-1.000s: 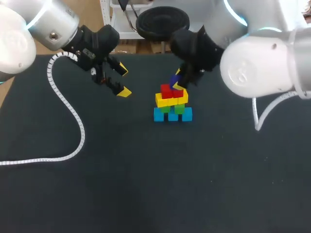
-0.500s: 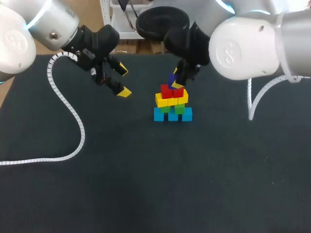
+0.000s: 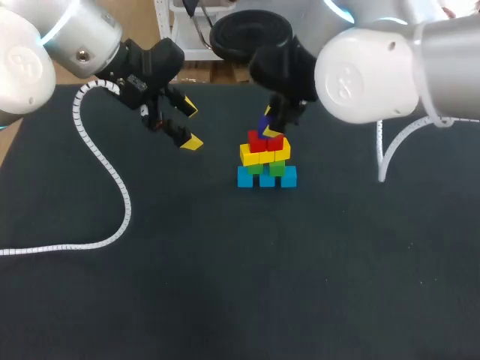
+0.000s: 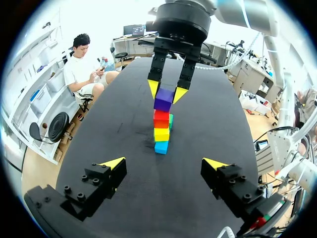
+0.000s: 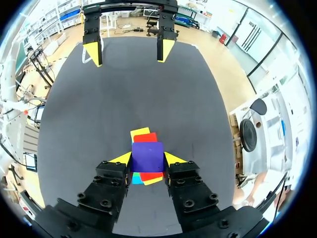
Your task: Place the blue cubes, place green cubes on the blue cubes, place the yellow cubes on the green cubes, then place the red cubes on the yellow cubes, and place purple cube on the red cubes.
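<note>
In the frame's centre the right hand [image 4: 166,92] grips a purple cube [image 4: 163,99] directly over the red cube [image 4: 161,119] topping the stack. Left hand [image 4: 163,163] gapes wide, nearer on the bench [image 4: 109,124].

Head view: light even and diffuse, coming from overhead. The black table [image 3: 225,300] reads matte, with no hot spots. The white shells of the left arm [image 3: 30,52] and right arm [image 3: 367,75] are very bright, close to washed out, with a cyan glow at their edges. The stack of cubes [image 3: 266,161] throws almost no shadow.

Left wrist view: the far room is blown out to white. A faint, soft shadow lies on the table beside the stack's base.

Right wrist view: the purple cube [image 5: 147,156] is evenly lit, without glare. The table edges bow outward.
</note>
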Robot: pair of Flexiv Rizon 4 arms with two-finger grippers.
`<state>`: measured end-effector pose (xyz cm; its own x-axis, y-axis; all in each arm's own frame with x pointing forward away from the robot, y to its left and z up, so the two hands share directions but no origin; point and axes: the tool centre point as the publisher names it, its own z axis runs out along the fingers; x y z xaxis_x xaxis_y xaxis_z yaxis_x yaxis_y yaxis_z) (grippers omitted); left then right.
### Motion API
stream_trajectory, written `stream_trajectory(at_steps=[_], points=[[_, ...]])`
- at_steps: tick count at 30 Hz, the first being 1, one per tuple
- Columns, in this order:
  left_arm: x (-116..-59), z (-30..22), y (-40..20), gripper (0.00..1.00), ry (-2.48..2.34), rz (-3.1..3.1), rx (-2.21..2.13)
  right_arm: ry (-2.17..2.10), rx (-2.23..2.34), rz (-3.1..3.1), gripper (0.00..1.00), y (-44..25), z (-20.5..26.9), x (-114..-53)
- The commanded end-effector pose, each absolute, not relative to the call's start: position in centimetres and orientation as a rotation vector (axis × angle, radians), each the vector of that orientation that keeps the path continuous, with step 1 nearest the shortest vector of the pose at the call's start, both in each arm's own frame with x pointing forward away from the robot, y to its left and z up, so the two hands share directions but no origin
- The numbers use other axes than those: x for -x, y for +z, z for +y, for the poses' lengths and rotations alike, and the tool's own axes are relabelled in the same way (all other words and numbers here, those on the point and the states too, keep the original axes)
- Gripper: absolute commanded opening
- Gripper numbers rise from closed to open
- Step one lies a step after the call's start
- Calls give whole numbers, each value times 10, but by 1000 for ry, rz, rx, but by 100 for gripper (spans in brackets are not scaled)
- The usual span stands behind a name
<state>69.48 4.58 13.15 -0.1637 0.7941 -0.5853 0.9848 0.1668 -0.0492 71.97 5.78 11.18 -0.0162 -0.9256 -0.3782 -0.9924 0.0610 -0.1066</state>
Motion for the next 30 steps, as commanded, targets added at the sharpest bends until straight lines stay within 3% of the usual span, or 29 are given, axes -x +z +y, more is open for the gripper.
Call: stream_trajectory(at_steps=[1, 30], points=[[-697, 46, 131, 100, -603, 2020, -1686, 271, 1928, 2001, 0, 111, 59, -723], [-697, 46, 131, 100, -603, 2020, -1686, 255, 1931, 2024, 0, 107, 59, -726]])
